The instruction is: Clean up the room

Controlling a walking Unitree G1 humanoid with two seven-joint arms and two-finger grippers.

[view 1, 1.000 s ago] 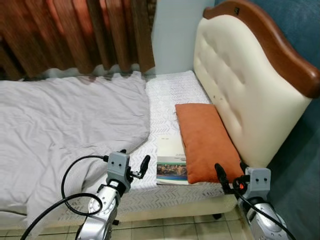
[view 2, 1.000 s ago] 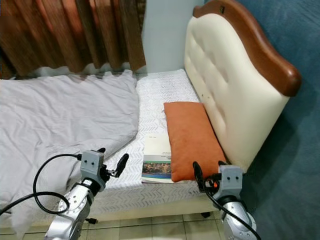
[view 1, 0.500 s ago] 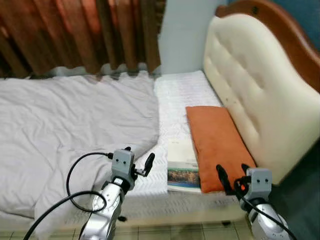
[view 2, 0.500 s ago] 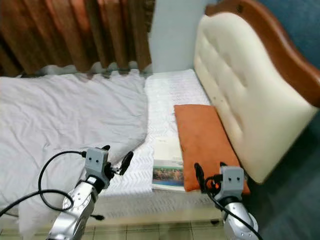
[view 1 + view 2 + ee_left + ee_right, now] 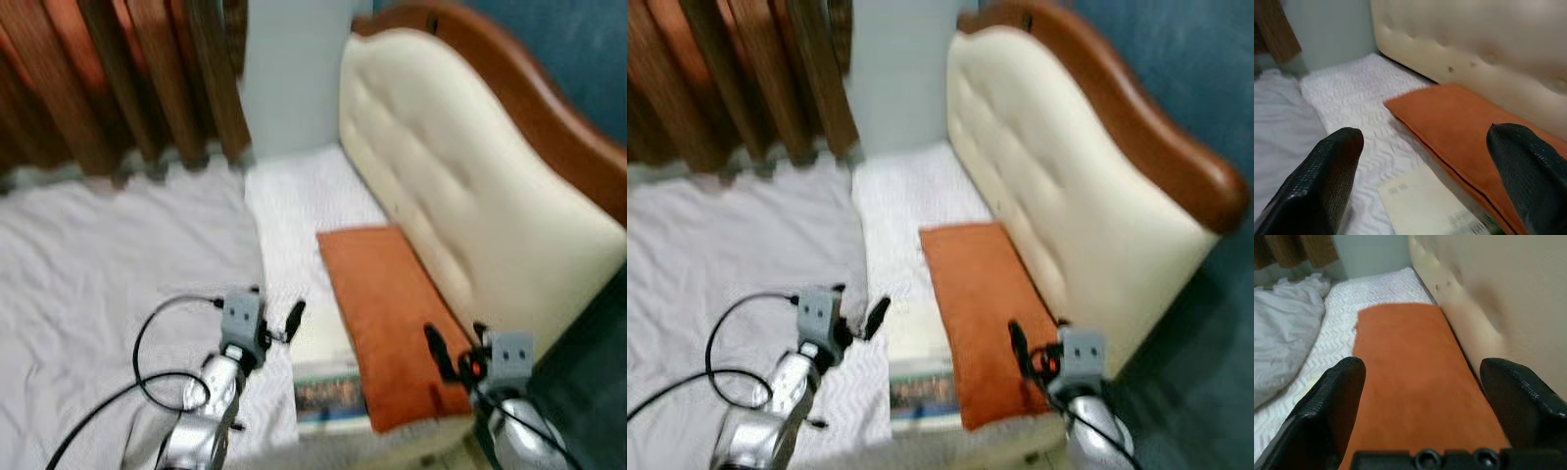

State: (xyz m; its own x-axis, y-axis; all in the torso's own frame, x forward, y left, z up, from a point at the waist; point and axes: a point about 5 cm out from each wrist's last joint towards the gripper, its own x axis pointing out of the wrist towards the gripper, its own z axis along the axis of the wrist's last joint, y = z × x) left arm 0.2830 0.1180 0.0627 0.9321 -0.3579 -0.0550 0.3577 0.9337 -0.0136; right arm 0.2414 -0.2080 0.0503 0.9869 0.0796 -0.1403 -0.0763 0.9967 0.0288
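The orange pillow point(image 5: 387, 313) is laid on the bed point(image 5: 294, 196) along the cream headboard point(image 5: 460, 206), with a book point(image 5: 328, 392) just beside it. The left gripper point(image 5: 1425, 186) is held over the book and the right gripper point(image 5: 1420, 406) over the pillow, the fingers of both spread apart and empty.

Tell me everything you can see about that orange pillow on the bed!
The orange pillow is a flat, long rectangle of soft, velvety-looking cloth with a seam along its edge. It lies flat on the white patterned sheet, running lengthwise beside the cream tufted headboard, close against its base. Its other long edge meets a book lying next to it, possibly overlapping it. Nothing grips it: the right end effector hovers open above its near end.
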